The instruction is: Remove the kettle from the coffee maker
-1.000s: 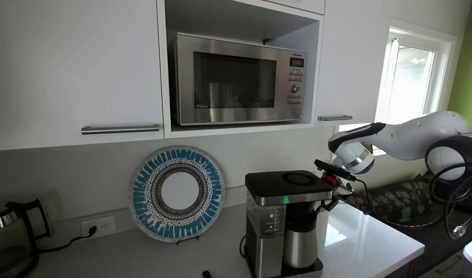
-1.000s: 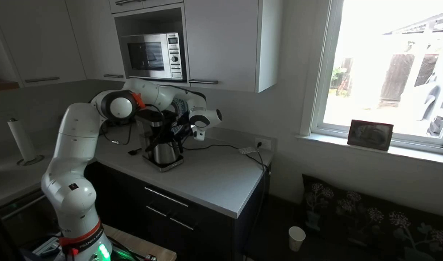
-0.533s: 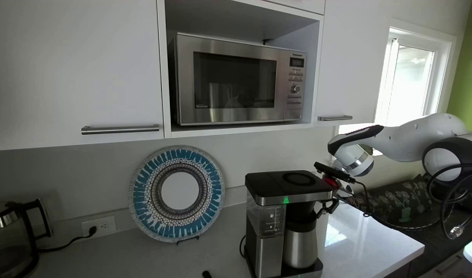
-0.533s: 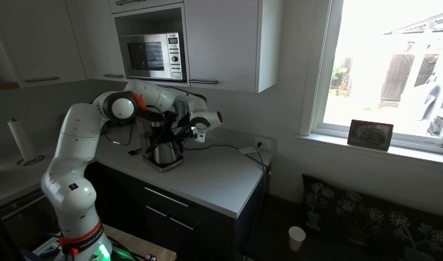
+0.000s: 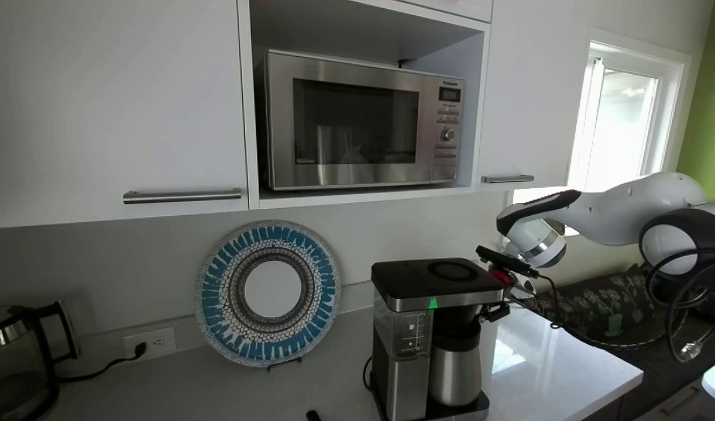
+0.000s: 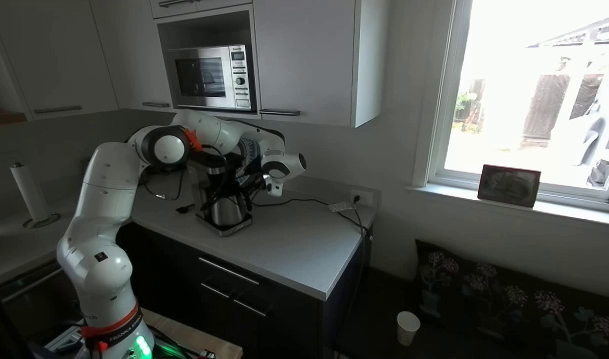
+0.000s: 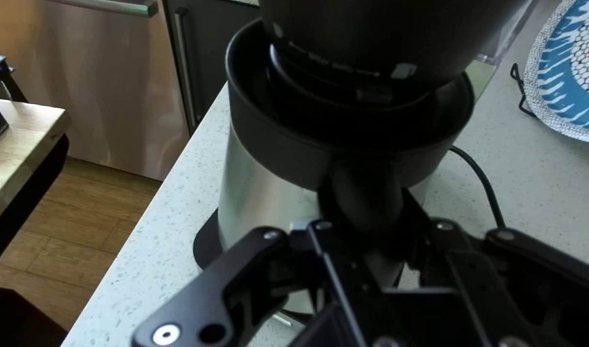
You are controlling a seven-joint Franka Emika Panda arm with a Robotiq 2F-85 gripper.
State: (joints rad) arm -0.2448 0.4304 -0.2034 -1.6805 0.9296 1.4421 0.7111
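The kettle [image 5: 454, 377], a brushed-steel carafe with a black rim and handle, stands upright on the black base of the coffee maker [image 5: 439, 278], beneath its dark brew basket. In the wrist view, the kettle's black handle [image 7: 367, 193] points toward the camera. My gripper [image 7: 367, 212] has its fingers on either side of this handle and is shut on it. Shadow hides the exact contact of the pads. An exterior view shows the gripper [image 5: 491, 313] just below the machine's top edge; elsewhere the kettle [image 6: 228, 212] is partly behind dark cables.
A blue patterned plate [image 5: 222, 292] leans on a stand by the wall. A glassy electric kettle [image 5: 12, 362] is at the far left. The microwave [image 5: 363, 120] sits overhead. A black cord [image 7: 485, 185] runs behind the machine. The counter's front edge [image 6: 264, 271] lies close by.
The arm has dipped very slightly from a second ago. The gripper's fingers, spread half a second ago, have come together around the handle. The kettle and coffee maker have not moved.
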